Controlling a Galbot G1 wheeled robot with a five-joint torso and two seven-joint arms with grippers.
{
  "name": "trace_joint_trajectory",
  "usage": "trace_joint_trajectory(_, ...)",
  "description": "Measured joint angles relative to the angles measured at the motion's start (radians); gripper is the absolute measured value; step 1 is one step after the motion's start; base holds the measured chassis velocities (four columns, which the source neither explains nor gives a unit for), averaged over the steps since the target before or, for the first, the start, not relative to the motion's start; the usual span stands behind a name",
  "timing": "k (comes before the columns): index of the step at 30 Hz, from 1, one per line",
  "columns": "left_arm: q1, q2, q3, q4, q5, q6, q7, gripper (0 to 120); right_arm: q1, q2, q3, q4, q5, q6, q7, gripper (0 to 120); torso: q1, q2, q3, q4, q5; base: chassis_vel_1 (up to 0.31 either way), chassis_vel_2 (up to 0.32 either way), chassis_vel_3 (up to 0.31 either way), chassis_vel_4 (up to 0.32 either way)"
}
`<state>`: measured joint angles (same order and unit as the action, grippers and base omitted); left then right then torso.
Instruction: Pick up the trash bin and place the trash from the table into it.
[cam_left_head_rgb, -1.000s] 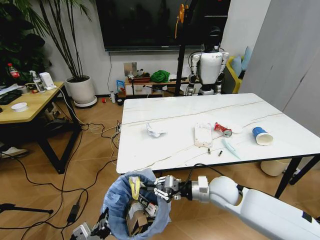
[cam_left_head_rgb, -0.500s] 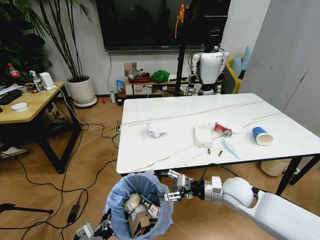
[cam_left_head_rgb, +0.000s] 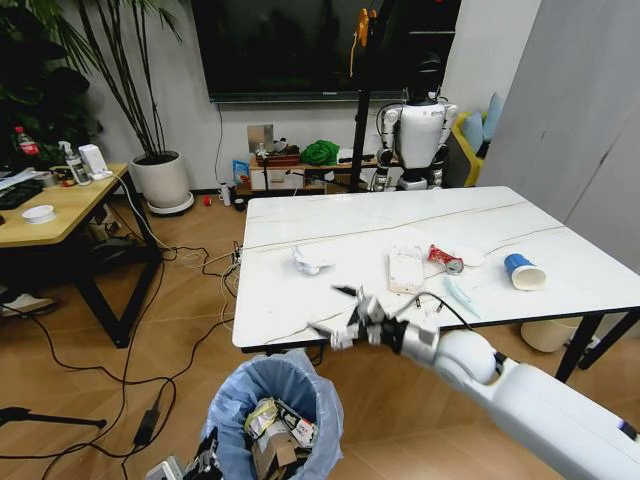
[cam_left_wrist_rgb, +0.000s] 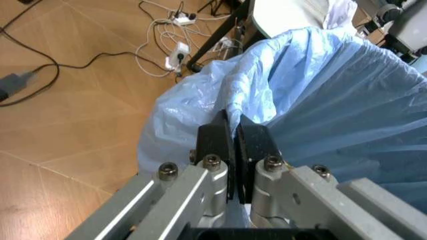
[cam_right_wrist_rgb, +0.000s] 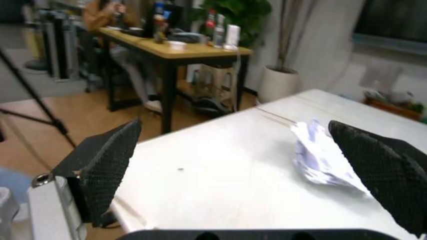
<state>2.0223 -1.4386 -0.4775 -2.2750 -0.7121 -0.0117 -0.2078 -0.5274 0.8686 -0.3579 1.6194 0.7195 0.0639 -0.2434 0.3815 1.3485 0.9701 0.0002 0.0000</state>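
The trash bin (cam_left_head_rgb: 240, 400), lined with a light blue bag, hangs low in front of me. It holds brown cardboard and a yellow wrapper (cam_left_head_rgb: 262, 412). My left gripper (cam_left_head_rgb: 206, 460) is shut on the bag's rim (cam_left_wrist_rgb: 260, 95), with the fingers (cam_left_wrist_rgb: 215, 137) pinching the plastic. My right gripper (cam_left_head_rgb: 345, 315) is open over the table's (cam_left_head_rgb: 300, 310) front edge, empty. Ahead of it lies crumpled white paper (cam_left_head_rgb: 310, 262) (cam_right_wrist_rgb: 320, 155), between the spread pads (cam_right_wrist_rgb: 107, 165). Farther right on the table are a clear plastic pack (cam_left_head_rgb: 406, 270), a crushed red can (cam_left_head_rgb: 446, 259), a blue-and-white cup (cam_left_head_rgb: 523, 271) and small bits (cam_left_head_rgb: 440, 305).
A wooden desk (cam_left_head_rgb: 60, 205) stands to the left, with cables (cam_left_head_rgb: 130, 370) across the floor between it and the table. A beige bucket (cam_left_head_rgb: 548, 335) sits under the table's right end. A white humanoid robot (cam_left_head_rgb: 420, 130) stands behind the table.
My right gripper let the yellow wrapper fall into the bin, then rose from the bin's rim to the table's front edge, staying open. The left gripper keeps its hold.
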Motion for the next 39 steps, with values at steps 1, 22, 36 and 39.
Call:
trace_joint_trajectory(1, 0.001, -0.001, 0.000, 0.000, 0.002, 0.000, 0.001, 0, 0.018, 0.015, -0.013, -0.021, 0.010, -0.017, 0.025, 100, 0.000, 0.000, 0.000, 0.0001, -0.0001, 0.000, 0.000, 0.000, 0.000)
trace_joint_trajectory(22, -0.004, -0.003, 0.005, 0.027, 0.020, 0.002, 0.007, 0, 0.263, 0.337, -0.104, -0.499, -0.057, -0.129, 0.183, 100, 0.000, 0.000, 0.000, -0.0002, -0.0002, 0.000, 0.000, 0.000, 0.000)
trace_joint_trajectory(36, 0.017, 0.002, -0.014, 0.002, 0.020, -0.002, 0.007, 0, 0.294, 0.463, -0.115, -0.640, -0.099, -0.139, 0.194, 100, 0.000, 0.000, 0.000, -0.0001, -0.0002, 0.000, 0.000, 0.000, 0.000)
trace_joint_trajectory(39, 0.018, 0.001, -0.015, -0.002, 0.021, -0.003, 0.008, 0, 0.306, 0.480, -0.119, -0.665, -0.108, -0.136, 0.192, 100, 0.000, 0.000, 0.000, -0.0002, -0.0003, 0.000, 0.000, 0.000, 0.000)
